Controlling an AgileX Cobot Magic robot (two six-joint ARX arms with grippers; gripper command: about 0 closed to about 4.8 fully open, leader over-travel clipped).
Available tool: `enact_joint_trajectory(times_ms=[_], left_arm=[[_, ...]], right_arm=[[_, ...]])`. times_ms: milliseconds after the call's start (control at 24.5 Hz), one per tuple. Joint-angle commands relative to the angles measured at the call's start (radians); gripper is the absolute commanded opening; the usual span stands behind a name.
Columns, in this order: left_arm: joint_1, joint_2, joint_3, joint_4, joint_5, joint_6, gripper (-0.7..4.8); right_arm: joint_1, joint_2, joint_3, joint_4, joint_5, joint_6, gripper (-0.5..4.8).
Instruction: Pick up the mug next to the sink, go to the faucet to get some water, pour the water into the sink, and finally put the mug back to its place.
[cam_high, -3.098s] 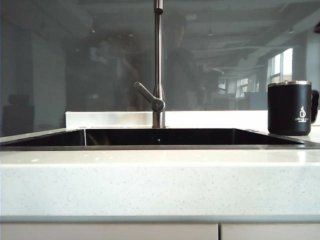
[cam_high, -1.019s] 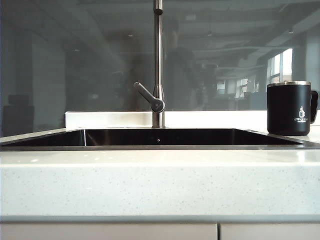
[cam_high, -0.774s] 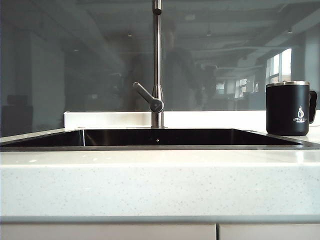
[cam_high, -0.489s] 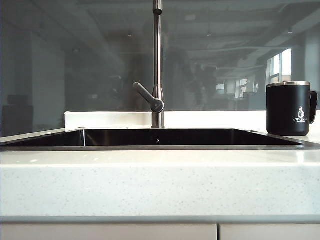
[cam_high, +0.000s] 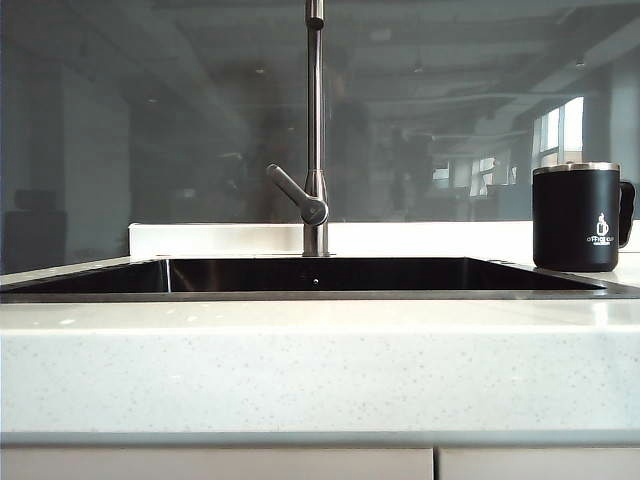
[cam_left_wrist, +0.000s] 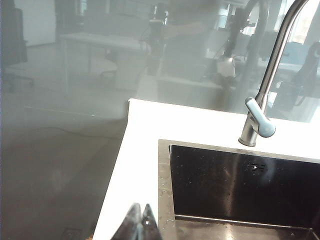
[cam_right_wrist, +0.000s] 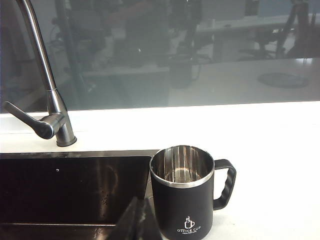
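Observation:
The black mug (cam_high: 577, 217) with a steel rim stands upright on the pale counter right of the sink (cam_high: 320, 274); its handle points right. The right wrist view shows the mug (cam_right_wrist: 185, 200) empty, with my right gripper (cam_right_wrist: 139, 212) shut beside it, not touching it, over the sink's corner. The steel faucet (cam_high: 316, 130) rises behind the basin, its lever angled left. No water runs. My left gripper (cam_left_wrist: 141, 216) is shut and empty above the counter strip at the sink's left rim (cam_left_wrist: 163, 190), with the faucet (cam_left_wrist: 260, 115) far ahead. Neither gripper shows in the exterior view.
A dark glass wall (cam_high: 150, 120) runs right behind the counter and faucet. The pale speckled counter front (cam_high: 300, 370) fills the near side. White counter (cam_right_wrist: 280, 165) spreads beyond the mug's handle.
The exterior view shows mug, faucet and sink unmoved; only reflections in the glass shift slightly. No arm enters that view.

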Motion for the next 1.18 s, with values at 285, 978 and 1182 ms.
enact_joint_trajectory(times_ms=[285, 978, 1182], left_arm=[[-0.018, -0.011, -0.032, 0.068, -0.074, 0.057, -0.04], [-0.093, -0.011, -0.22, 0.229, -0.161, 0.109, -0.04], [-0.093, -0.011, -0.22, 0.226, -0.161, 0.189, -0.04]], right_arm=[[0.0, -0.001, 0.005, 0.016, 0.002, -0.003, -0.09], [0.0, -0.001, 0.005, 0.016, 0.002, -0.003, -0.09], [0.0, -0.001, 0.005, 0.016, 0.002, -0.003, -0.09]])
